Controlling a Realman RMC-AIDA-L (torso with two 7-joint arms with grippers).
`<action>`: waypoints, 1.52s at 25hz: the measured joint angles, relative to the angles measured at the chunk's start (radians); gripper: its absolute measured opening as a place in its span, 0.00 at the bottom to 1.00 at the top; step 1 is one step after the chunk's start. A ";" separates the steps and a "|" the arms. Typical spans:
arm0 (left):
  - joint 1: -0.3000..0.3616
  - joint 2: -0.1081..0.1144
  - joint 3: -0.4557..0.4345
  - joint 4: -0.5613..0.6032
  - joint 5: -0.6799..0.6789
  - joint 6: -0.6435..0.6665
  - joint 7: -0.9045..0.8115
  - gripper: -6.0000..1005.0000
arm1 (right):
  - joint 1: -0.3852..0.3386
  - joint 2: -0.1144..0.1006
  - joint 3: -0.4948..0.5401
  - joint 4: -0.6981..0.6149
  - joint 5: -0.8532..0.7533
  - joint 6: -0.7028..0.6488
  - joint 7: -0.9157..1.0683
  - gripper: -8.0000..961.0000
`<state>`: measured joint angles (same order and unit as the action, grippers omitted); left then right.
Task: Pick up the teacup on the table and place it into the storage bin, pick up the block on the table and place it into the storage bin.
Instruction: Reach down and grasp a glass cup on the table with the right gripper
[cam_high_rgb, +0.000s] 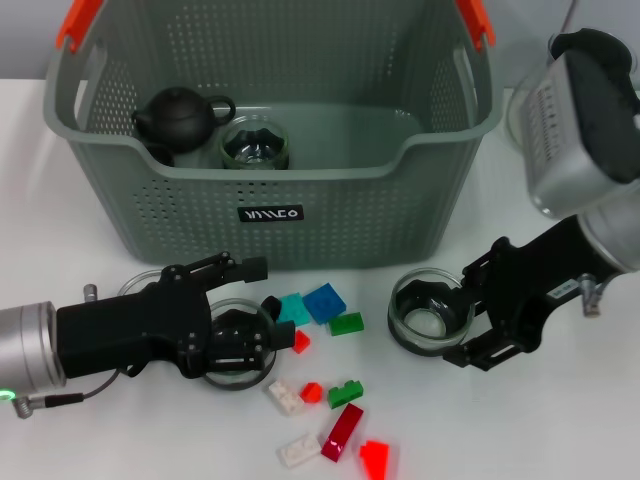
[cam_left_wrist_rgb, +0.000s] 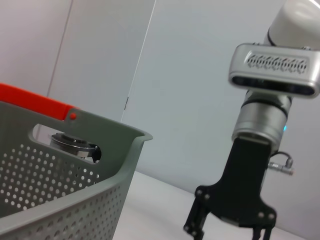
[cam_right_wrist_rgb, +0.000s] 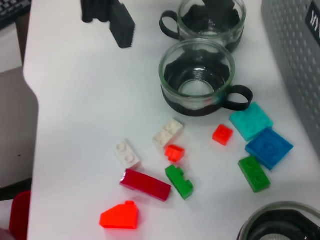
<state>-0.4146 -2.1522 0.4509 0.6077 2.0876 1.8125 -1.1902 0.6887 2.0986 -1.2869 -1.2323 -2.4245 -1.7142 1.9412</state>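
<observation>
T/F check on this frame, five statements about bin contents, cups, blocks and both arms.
1. A black teapot sits inside the storage bin. True.
2. The bin holds several toy blocks. False: the blocks, such as the blue block, lie on the table in front of the bin.
3. The right gripper is at a glass teacup on the table, jaws open but not yet around it. True.
4. The left gripper hangs above the bin. False: it is well above the table, near another glass teacup beside the blocks.
5. The bin's handles are blue. False: the handle is orange.
</observation>
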 joint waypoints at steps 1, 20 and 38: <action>0.000 0.000 0.000 0.000 0.000 0.000 0.000 0.93 | 0.003 0.000 -0.009 0.015 0.000 0.018 0.000 0.71; 0.001 0.000 0.000 -0.002 0.000 -0.003 0.001 0.93 | 0.048 0.001 -0.188 0.217 -0.002 0.256 0.010 0.71; 0.003 -0.002 0.000 -0.012 0.000 -0.023 0.001 0.93 | 0.065 0.001 -0.242 0.264 -0.008 0.290 0.026 0.62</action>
<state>-0.4111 -2.1538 0.4510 0.5957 2.0878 1.7892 -1.1888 0.7534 2.1000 -1.5287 -0.9685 -2.4323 -1.4243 1.9669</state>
